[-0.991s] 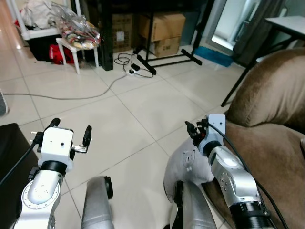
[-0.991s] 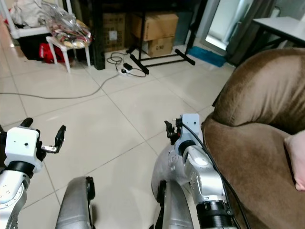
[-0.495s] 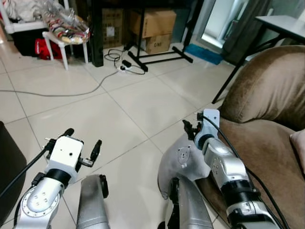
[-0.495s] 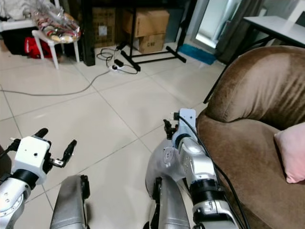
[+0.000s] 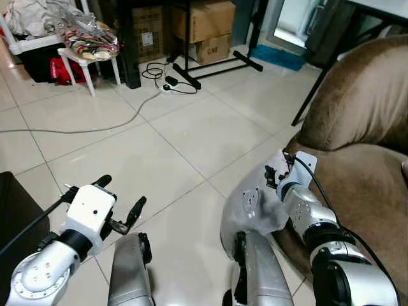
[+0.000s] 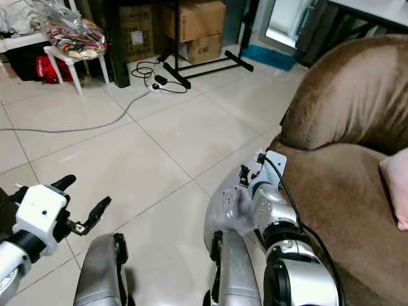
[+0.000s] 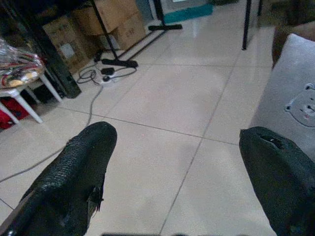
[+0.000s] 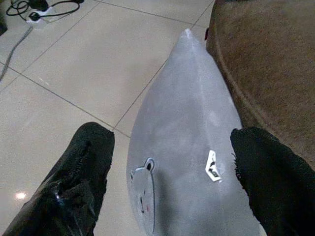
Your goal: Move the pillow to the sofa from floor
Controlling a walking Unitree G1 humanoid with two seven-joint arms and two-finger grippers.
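- Left gripper (image 5: pixel 121 205) held low on the robot's left, over bare floor tiles (image 5: pixel 191 140). Fingers spread wide, nothing between them; the left wrist view shows open tile between the two black fingers (image 7: pixel 74 182).
- Right gripper (image 8: pixel 172 182) sits directly above the pillow (image 5: pixel 255 207), fingers parted wide, one to each side of it. No clamp on the fabric that can be made out; the hand is open around it, not closed.
- Pillow: grey, with a small bear face print and a white tag, standing on edge on the floor. It rests just beside the front base of the sofa (image 5: pixel 363 166), apparently leaning on it. Its upper corner tapers to a point toward the sofa's near corner.
- Sofa: brown, plush, on the robot's right; seat and rounded backrest in sight. A pink cushion (image 6: pixel 396 185) lies on the seat at the far right edge.
- Black object (image 5: pixel 16 210) at the near left, beside the left arm; what it is cannot be told.
- Mid floor: grey cable (image 5: pixel 95 127) runs across the tiles to a power strip (image 5: pixel 171 81) with tangled black leads.
- Far: black stand with floor feet (image 5: pixel 210 64), cardboard boxes (image 5: pixel 207 19) behind it.
- Far left: small white stool (image 5: pixel 89 64) loaded with a clear bag of colourful items (image 5: pixel 86 38), red bag (image 5: pixel 64 70) below a white shelf.
- Far right: table leg (image 5: pixel 312 89) slants down behind the sofa, teal mat (image 5: pixel 280 57) by the doorway.
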